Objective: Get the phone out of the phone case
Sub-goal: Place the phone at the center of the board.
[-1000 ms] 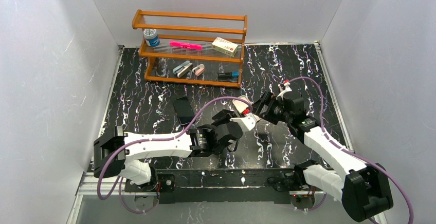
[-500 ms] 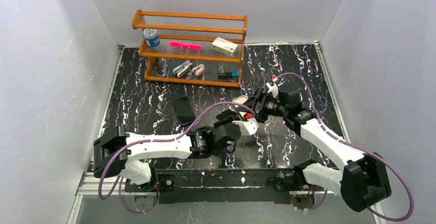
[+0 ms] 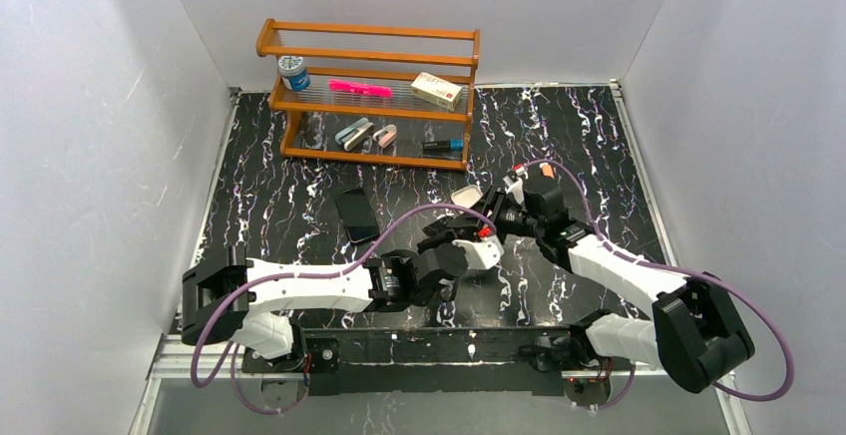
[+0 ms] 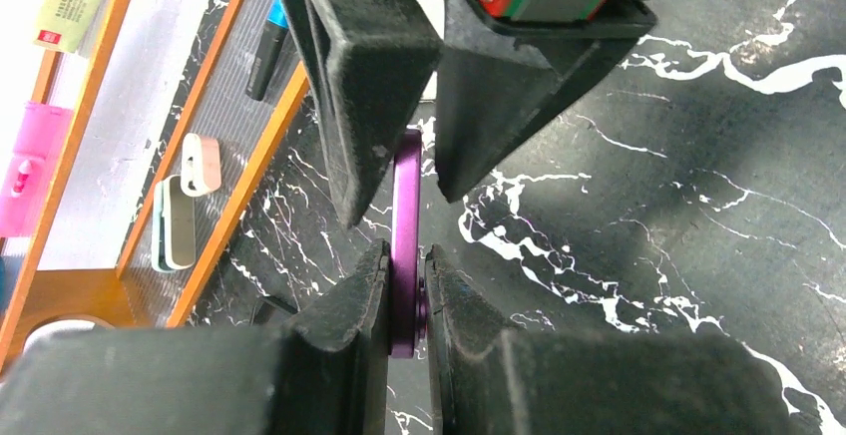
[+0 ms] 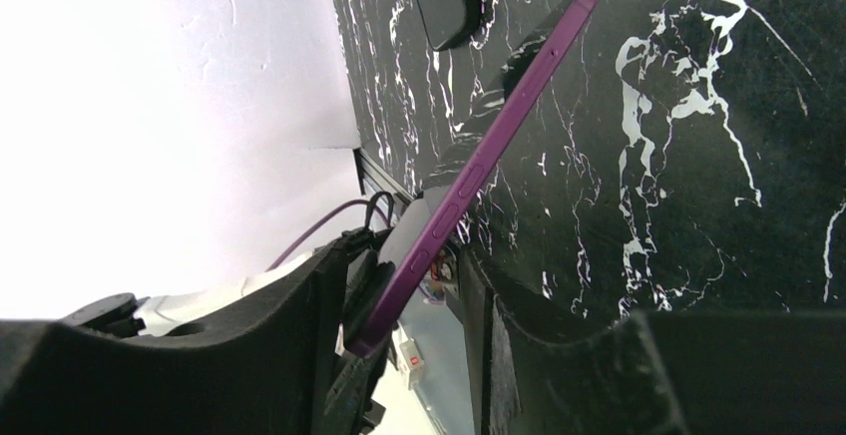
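Bench (image 3: 599,136) first: one black marbled top. One wooden rack (image 3: 369,31) stands at the far edge, toward the far-left corner. Two arms, left arm (image 3: 299,283) and right arm (image 3: 629,275), meet just off the middle of the near edge. Change over the last second: the right arm swung in from the right side toward the centre. The right hand (image 5: 404,275) now straddles the free end of the purple phone (image 5: 499,128), jaws spread. One finger is against its face and the other stands off with a gap. The left hand (image 4: 406,260) is clamped on the other end of that phone, holding it on edge above the bench. We read this as setup for a two-hand peel: left anchors, right is placed to close and pull. Nothing looks separated yet. We can't tell whether the purple is cover or handset. Counts: one purple phone and one black slab (image 3: 356,214) lying flat left of centre, either a second phone or a cover, unclear. Rack middle tier: one blue jar (image 3: 292,73), one pink bar (image 3: 359,88), one small box (image 3: 437,89). Lower tier: one pen (image 3: 442,145), plus two small staplers.
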Robot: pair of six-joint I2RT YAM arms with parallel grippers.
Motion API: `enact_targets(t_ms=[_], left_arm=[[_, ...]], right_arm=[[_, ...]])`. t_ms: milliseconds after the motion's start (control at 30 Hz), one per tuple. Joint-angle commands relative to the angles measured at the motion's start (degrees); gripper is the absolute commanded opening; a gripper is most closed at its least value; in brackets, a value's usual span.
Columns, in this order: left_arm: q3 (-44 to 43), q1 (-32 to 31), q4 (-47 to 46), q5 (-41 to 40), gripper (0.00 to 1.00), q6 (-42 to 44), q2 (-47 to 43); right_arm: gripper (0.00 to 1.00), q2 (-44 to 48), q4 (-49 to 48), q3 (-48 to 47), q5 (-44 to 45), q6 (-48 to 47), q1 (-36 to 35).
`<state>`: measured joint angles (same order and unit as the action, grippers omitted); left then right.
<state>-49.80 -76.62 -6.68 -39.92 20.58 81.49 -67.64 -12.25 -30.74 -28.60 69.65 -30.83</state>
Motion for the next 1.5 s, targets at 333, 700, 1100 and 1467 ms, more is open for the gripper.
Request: enact_targets(t_ms=[333,700,1100,1467], left_arm=[[2.78,-2.38,-3.58,-0.71,0.0,-1.69,-5.73],[3.8,-2.31,-1.49,-3.47,0.2,-7.09,-8.28],[3.75,0.78,0.61,-2.1,0.81,-12.71,-14.11],[1.84,13.01,11.0,-0.48,0.98,-31.21,-17.97]], right_arm=[[0.17,-5.86,-12.5,0.27,0.13,4.19,-1.34],[0.01,-8.21,-17.32,0.09,1.57,-0.66,-1.2],[0.01,-5.53,-20.21,1.73,-3.64,-9.5,6.95],[0.01,-0.54,-10.02,2.26,-9.89,-28.69,34.23]])
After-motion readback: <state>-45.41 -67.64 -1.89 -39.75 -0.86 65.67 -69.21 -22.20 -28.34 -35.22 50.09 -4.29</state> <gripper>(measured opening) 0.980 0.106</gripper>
